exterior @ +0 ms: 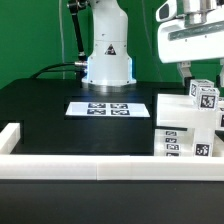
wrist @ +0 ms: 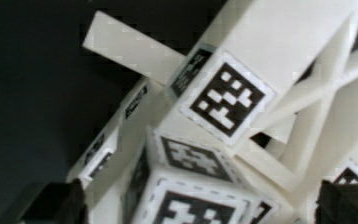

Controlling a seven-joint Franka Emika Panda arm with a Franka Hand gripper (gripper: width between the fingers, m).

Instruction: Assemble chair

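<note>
You're late in the build, I'd say: the chair (exterior: 188,125) stands as one chunky white stack w/ tagged blocks at the exterior view's right, on the black table (exterior: 50,105), just behind the long white border wall (exterior: 90,165) and tight in that corner. The gripper (exterior: 186,72) hangs right above the stack's top block, fingers pointing down, apart from the part as far as I can tell. Jaws stand wide, nothing between them; in the wrist view you see only dark finger tips (wrist: 43,203) at the frame edge, clear of the white pieces.

Step in hand, my guess: the open gripper's lining up to close on a part. Next move calls for a small sideways shift and turn to line up, then closing the fingers, since the stack looks tall and the fingers sit close to it. Once that part's done with, you'd need to find the next loose part, if any's left.

Hard to make out: the wrist view is a blurry jumble of bars (wrist: 140,50) and tagged blocks (wrist: 226,95), so I can't tell which joints are fully home. The chair's far side is cut off by the exterior view's right edge. The marker board (exterior: 98,107) lies flat mid-table, near the robot base (exterior: 107,55). No loose parts visible anywhere
</note>
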